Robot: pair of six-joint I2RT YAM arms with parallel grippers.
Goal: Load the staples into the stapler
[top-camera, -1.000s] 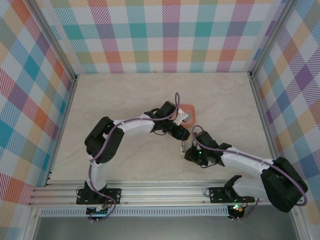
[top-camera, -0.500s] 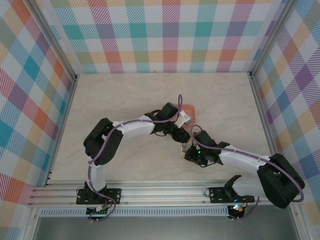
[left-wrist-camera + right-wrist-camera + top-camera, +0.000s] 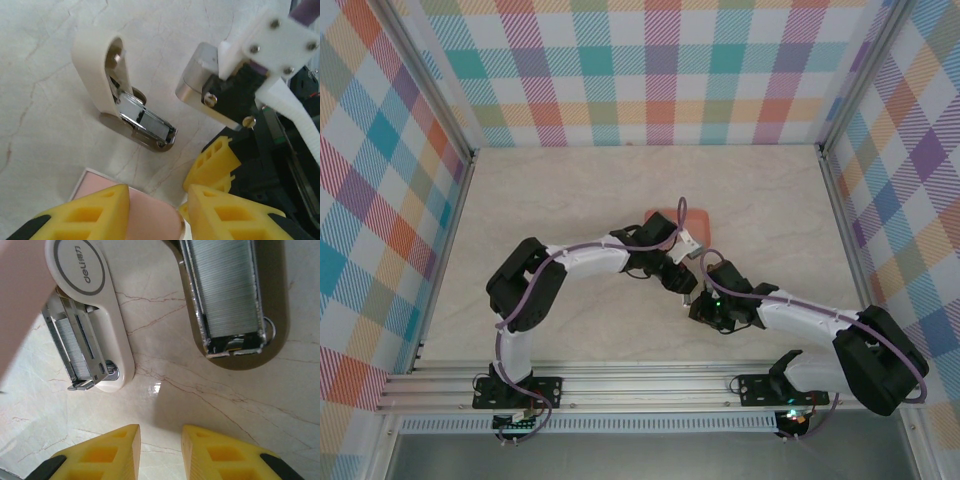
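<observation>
Narrower and closer together than a second ago. Right gripper (image 3: 160,435): slightly parted, empty, staples (image 3: 225,290) at 1 o'clock in stapler (image 3: 130,112) channel. Left gripper (image 3: 159,200): in front of tray (image 3: 92,182), grip unclear. Probably leaves closing it.

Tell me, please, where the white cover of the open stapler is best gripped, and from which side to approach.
Grip the white cover near its rounded free end, fingers across its narrow width on the two long side edges. That end stands raised, away from the magazine and the chrome base, so coming from above it looks easiest. The broad logo face probably offers no hold.
</observation>
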